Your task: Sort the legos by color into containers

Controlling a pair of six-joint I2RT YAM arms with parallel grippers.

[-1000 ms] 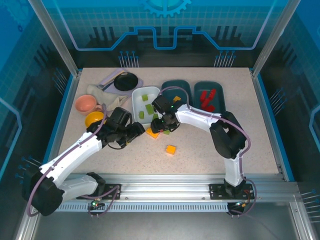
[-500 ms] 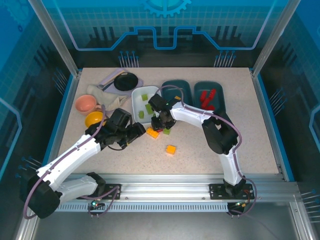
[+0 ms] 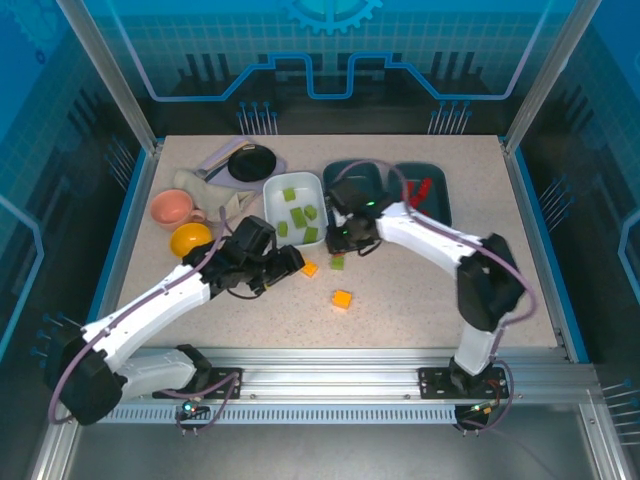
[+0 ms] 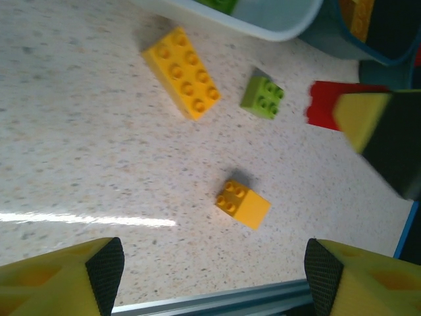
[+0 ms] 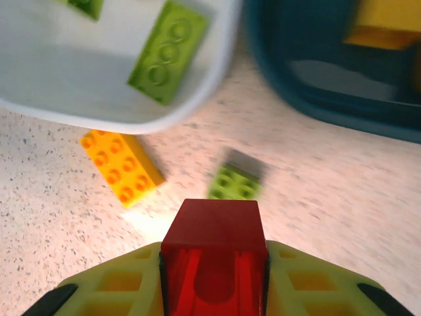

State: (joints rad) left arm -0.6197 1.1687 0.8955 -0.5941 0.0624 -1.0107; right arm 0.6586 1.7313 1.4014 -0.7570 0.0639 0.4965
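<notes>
My right gripper (image 3: pixel 347 237) (image 5: pixel 214 263) is shut on a red lego (image 5: pixel 214 243), held above the table just in front of the white tray (image 3: pixel 278 184) (image 5: pixel 79 99). That tray holds several light green legos (image 3: pixel 297 214), one of them a long one (image 5: pixel 168 51). Loose on the table lie a long orange-yellow lego (image 3: pixel 310 268) (image 4: pixel 182 72) (image 5: pixel 122 166), a small green lego (image 3: pixel 337 262) (image 4: pixel 263 97) (image 5: pixel 235 183) and a small orange-yellow lego (image 3: pixel 342 298) (image 4: pixel 242 204). My left gripper (image 3: pixel 288 262) (image 4: pixel 214 273) is open and holds nothing. One dark teal tray (image 3: pixel 372 170) (image 5: pixel 316 92) holds an orange-yellow lego (image 5: pixel 385 23). The other dark teal tray (image 3: pixel 440 205) holds red legos (image 3: pixel 420 190).
At the back left stand a pink cup (image 3: pixel 172 207), a yellow bowl (image 3: pixel 188 238) and a black round dish (image 3: pixel 252 162), with a pale cloth (image 3: pixel 200 183) between them. The metal rail (image 4: pixel 217 299) runs along the near table edge.
My right gripper has swung right and back from the loose bricks, carrying the red lego with it. My left gripper has slid right, closer to the long orange-yellow lego.
</notes>
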